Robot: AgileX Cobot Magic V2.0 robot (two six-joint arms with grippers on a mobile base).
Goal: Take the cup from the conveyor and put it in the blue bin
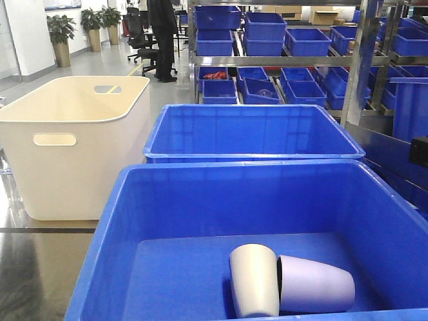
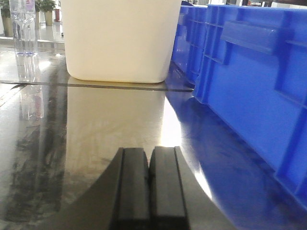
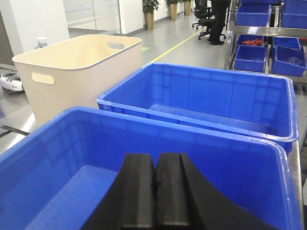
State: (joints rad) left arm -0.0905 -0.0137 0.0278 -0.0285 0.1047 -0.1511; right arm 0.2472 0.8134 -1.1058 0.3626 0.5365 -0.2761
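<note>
**Open bins, crowded bench**

The near blue bin point(image 1: 100, 267) is open on top; two cups point(image 1: 294, 284) lie on their sides at its floor's right part, leaving the left floor bare. A second blue bin point(image 1: 254, 155) touches its far rim. The cream tub point(image 1: 73, 154) stands just beside both, on their left. Bare bench point(image 2: 96, 134) runs along the tub's near side. A shelf rack point(image 1: 361, 60) rises behind.

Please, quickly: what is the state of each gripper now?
Left gripper: closed, holding nothing.
Right gripper: closed, holding nothing, above the near blue bin.
</note>
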